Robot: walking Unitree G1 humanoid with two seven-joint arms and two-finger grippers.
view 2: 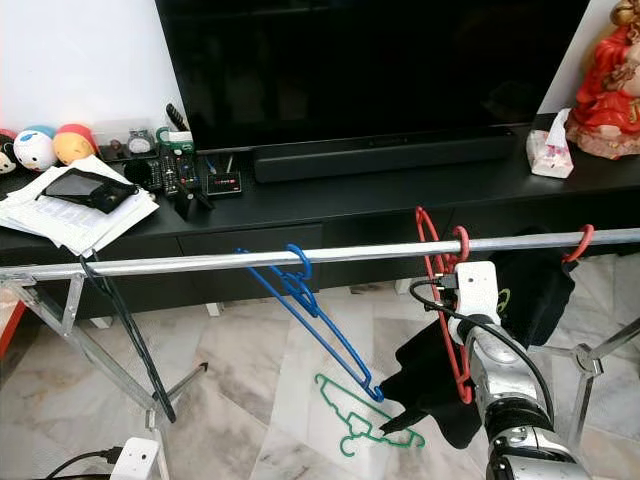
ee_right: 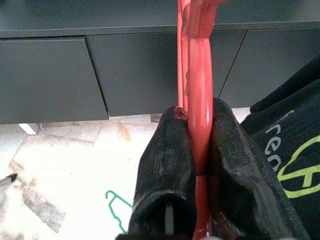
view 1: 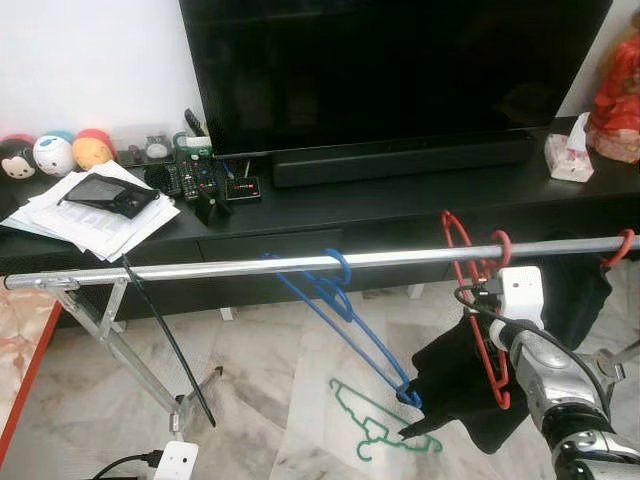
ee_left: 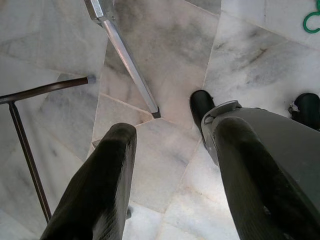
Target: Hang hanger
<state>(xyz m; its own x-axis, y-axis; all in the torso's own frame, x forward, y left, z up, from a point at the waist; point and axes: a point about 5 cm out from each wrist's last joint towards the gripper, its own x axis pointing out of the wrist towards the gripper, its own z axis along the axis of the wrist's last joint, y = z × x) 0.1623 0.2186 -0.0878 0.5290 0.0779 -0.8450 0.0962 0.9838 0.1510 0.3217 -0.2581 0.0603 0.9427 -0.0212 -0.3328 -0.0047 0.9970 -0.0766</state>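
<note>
The red hanger (view 1: 484, 300) hangs at the right part of the silver rail (view 1: 250, 265), its hook over the rail and its long flat body running steeply downward and toward the near side, edge-on to the head camera. The right pincer (ee_right: 196, 150) has its two black fingers (ee_right: 167, 165) pressed together on the hanger's thin plastic bar, one on either side. The right arm, silver with a white block at the wrist, rises from the lower right and reaches up just below the rail. The left pincer (ee_left: 172, 180) hangs low over the marble floor (ee_left: 170, 60), its fingers spread wide apart with nothing between them. A blue hanger (view 1: 345, 315) hangs on the rail farther left, slanting down to the right, and a thin green hanger (view 1: 375, 420) lies flat on the pale veined floor below. A black garment (view 1: 455, 380) hangs beside the red hanger, and another red hook (view 1: 622, 245) sits at the rail's right end. Beyond the rail stands a long black bench (view 1: 400, 205) carrying a large dark television (view 1: 390, 70), papers and remotes.
</note>
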